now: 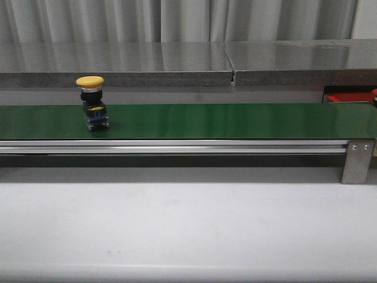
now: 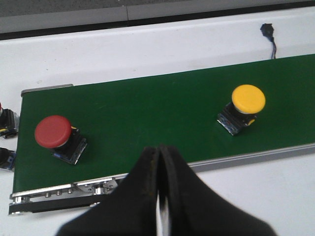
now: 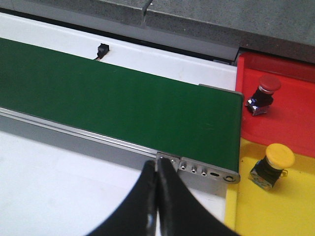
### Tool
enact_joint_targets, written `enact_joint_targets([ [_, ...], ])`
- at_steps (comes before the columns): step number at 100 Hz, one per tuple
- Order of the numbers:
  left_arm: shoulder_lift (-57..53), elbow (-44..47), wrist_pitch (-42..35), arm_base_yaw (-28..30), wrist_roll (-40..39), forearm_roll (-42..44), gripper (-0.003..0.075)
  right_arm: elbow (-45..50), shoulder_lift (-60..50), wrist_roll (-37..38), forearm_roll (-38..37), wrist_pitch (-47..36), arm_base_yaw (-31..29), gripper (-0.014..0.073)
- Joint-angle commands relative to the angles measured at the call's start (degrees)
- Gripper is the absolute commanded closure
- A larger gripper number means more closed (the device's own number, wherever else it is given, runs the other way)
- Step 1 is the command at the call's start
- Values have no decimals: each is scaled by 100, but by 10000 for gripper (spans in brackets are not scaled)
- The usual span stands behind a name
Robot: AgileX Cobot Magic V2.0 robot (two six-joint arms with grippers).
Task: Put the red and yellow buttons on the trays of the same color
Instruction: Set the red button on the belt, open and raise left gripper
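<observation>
Green belt (image 1: 235,121) runs across the middle of the front view, and on it at centre-left stands a yellow button (image 1: 92,103), upright on its dark base; the left wrist view shows the same yellow button at right of frame and a red button (image 2: 55,137) at lower left of the belt, both well apart from the left gripper (image 2: 158,196), whose fingers are pressed together on nothing at bottom centre. The right gripper (image 3: 156,206) is likewise pressed together and empty, at bottom centre of its view, near the belt's end plate. At the right of that view a red tray (image 3: 295,118) already holds one red button and a yellow tray (image 3: 275,211) one yellow. The risk is timing: if the belt is moving, which cannot be told here, a late or off-centre closing could clip the mushroom cap and topple the tall, narrow-based button, or let it ride past.
</observation>
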Motion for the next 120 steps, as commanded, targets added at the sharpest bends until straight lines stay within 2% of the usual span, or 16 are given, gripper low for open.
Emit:
enact_joint_targets([
  [1, -483, 155, -415, -79, -35, -140, 741, -150, -21, -45, 45, -460, 4, 712],
  [52, -2801, 1632, -569, -79, -35, -247, 741, -150, -21, -45, 45, -473, 4, 712],
  [80, -3612, 2196, -569, -79, -35, -247, 741, -184, 22, -45, 59, -652, 4, 712],
  [101, -3665, 2236, -544, -79, -35, -235, 741, -979, 584, -45, 73, -12, 97, 712],
  [120, -3665, 2236, -544, -79, -35, -235, 741, -1877, 1492, -47, -17, 259, 603, 710],
])
